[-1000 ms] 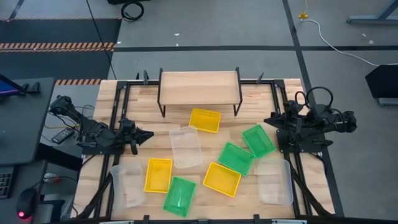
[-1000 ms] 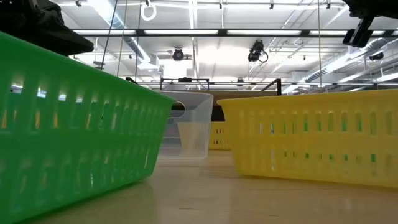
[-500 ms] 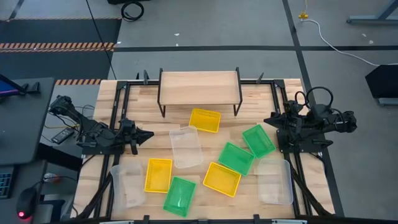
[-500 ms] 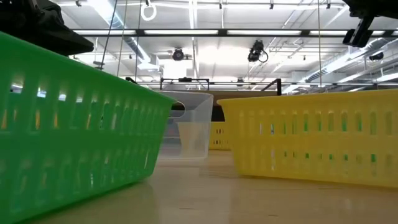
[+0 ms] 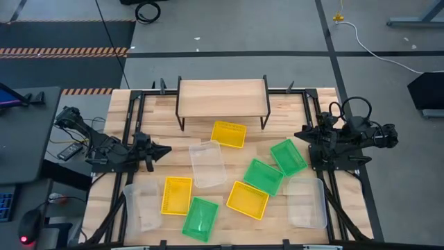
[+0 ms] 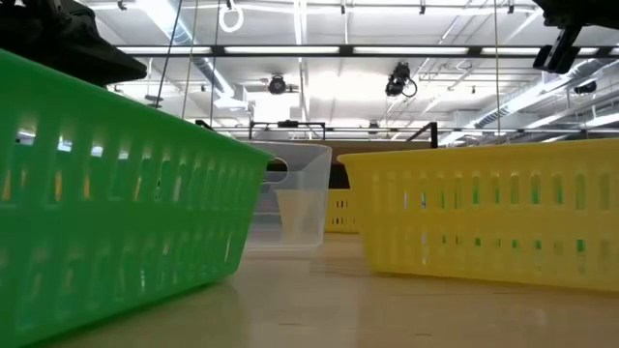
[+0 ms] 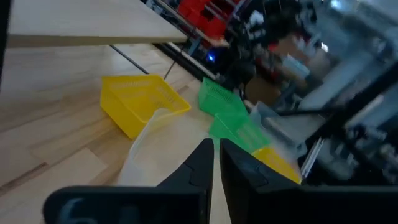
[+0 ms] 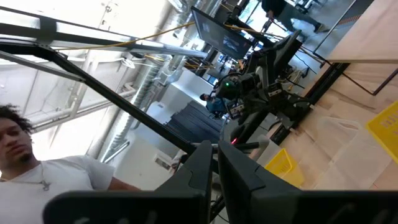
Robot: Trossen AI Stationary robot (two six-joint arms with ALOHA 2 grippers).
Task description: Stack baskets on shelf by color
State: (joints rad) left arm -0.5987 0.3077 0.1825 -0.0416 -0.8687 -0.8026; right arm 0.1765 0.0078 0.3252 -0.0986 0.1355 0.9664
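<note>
Several baskets rest flat on their bottoms on the wooden table, in front of the shelf. Three are yellow, three green and three clear. The shelf stands on thin black legs at the table's far edge, its plank top bare. My left gripper is shut, held level at the table's left side and pointing toward the clear basket in the middle. My right gripper is shut at the table's right side, beside the far green basket.
Black frame rails run along the table's left and right sides under the arms. In the low view a green basket and a yellow one stand close to the near edge. A person shows beyond the table in the right wrist view.
</note>
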